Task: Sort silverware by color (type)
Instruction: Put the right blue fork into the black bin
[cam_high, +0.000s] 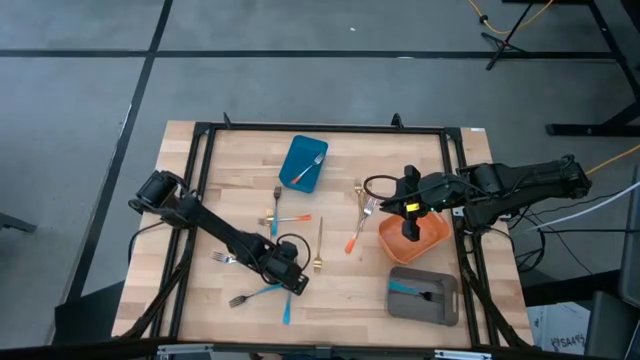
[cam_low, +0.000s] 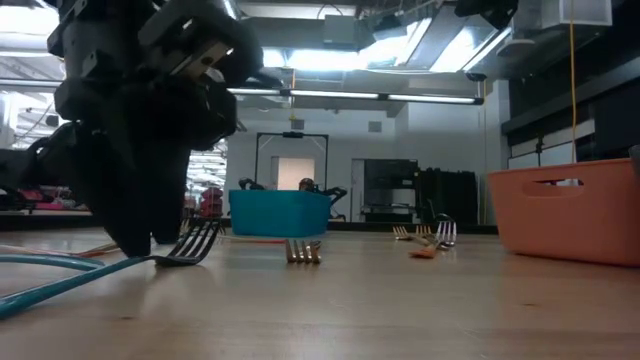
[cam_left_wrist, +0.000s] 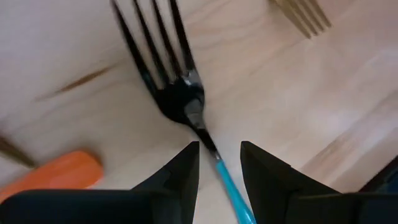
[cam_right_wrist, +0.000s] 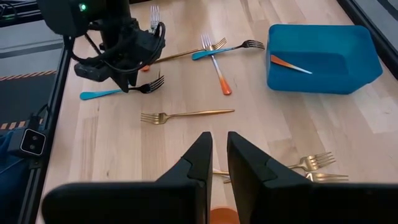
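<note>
Two dark arms worked over a wooden worktop (cam_high: 340, 290) strewn with small forks. The left claw (cam_left_wrist: 216, 163) was low at the worktop's near side, its fingers slightly spread on either side of a blue-handled fork (cam_left_wrist: 186, 102) lying flat, not pinching it. The right claw (cam_high: 409, 228) hung over the orange bin (cam_high: 432, 244), fingers nearly pressed together with a narrow gap; whether it held anything could not be told. A gold fork (cam_right_wrist: 186, 115) lay mid-worktop. The blue bin (cam_right_wrist: 323, 57) contained an orange-handled fork (cam_right_wrist: 290, 64).
</note>
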